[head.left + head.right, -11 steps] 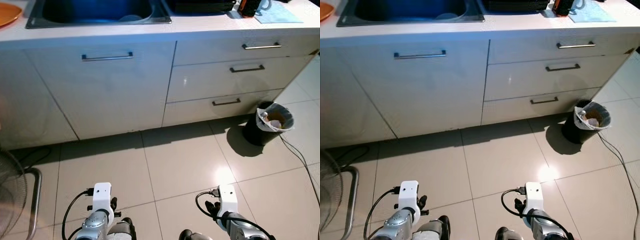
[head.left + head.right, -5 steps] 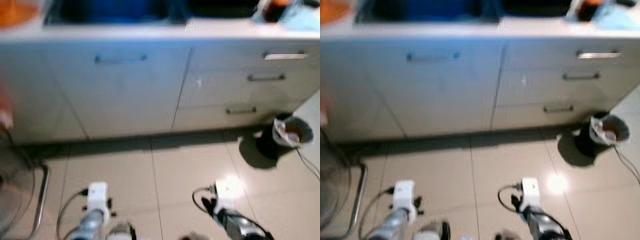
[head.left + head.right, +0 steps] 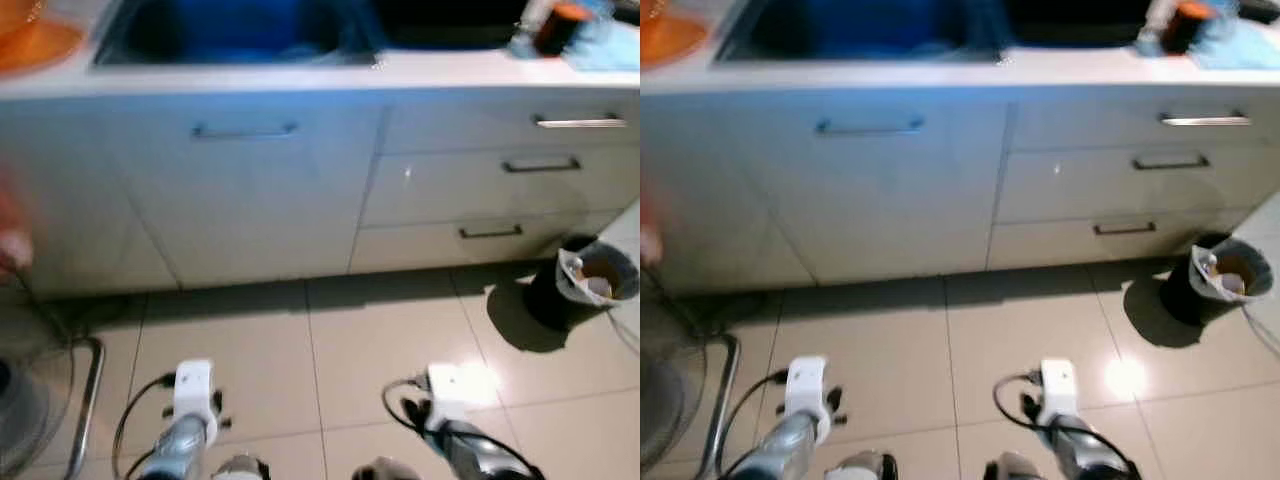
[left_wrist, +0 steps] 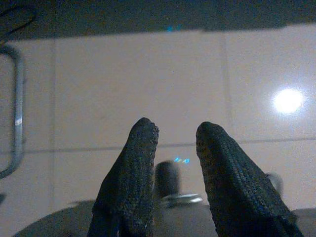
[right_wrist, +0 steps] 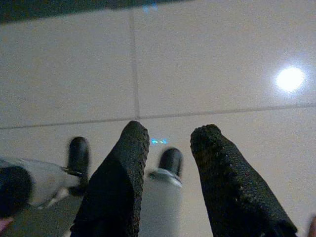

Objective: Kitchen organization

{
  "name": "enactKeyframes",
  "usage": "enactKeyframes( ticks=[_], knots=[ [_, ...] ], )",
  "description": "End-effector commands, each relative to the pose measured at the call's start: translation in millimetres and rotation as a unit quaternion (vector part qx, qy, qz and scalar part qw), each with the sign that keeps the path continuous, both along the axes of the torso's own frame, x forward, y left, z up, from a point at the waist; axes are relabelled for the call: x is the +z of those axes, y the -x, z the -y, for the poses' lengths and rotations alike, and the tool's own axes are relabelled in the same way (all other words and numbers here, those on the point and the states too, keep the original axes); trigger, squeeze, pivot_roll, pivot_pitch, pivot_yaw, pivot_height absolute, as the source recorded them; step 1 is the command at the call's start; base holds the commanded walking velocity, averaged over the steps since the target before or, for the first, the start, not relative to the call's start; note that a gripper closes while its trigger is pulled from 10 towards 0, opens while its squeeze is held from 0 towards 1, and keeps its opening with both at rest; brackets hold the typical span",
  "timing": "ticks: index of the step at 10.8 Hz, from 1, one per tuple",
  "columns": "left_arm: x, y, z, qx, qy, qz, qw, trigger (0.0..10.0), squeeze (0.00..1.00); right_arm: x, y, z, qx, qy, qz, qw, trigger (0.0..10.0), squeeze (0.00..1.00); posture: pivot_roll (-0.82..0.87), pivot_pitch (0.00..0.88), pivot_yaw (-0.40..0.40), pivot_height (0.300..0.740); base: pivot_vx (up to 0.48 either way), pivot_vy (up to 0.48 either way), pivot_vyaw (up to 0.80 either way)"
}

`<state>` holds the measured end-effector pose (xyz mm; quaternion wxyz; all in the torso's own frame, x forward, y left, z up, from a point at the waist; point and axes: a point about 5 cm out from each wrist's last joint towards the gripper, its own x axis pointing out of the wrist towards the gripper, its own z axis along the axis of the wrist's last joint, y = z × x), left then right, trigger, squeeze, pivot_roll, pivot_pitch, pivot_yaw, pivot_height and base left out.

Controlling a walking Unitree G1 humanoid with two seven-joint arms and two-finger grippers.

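White cabinet fronts [image 3: 270,190] and sink [image 3: 235,30], frame top; left gripper [image 4: 173,138] and right gripper [image 5: 168,143] low over floor tiles, fingers narrowly parted, empty; advisable: steady approach before reaching counter.

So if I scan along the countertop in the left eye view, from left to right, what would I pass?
Orange plate → sink with its blue inside → a blurred orange and dark item → light blue cloth at the right end.
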<state>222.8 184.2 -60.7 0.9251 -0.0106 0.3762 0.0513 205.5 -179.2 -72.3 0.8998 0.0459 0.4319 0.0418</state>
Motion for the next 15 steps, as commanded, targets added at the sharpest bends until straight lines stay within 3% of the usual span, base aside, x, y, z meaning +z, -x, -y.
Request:
enactKeyframes(
  ticks=[1,15],
  knots=[
    [-7.1,11.3,-0.6,0.0,-0.002,-0.021,1.0,10.0,0.0,-1.2,1.9,-0.2,-0.002,-0.001,-0.004,1.0,10.0,0.0,0.05,0.176,-0.048,0.723,0.315,0.0,0.0],
    [-5.3,7.8,3.5,-0.001,0.0,-0.013,1.0,10.0,0.0,-0.1,0.0,-0.5,-0.01,-0.008,0.0,1.0,10.0,0.0,0.05,0.176,-0.053,0.723,0.34,0.0,0.0]
  ],
)
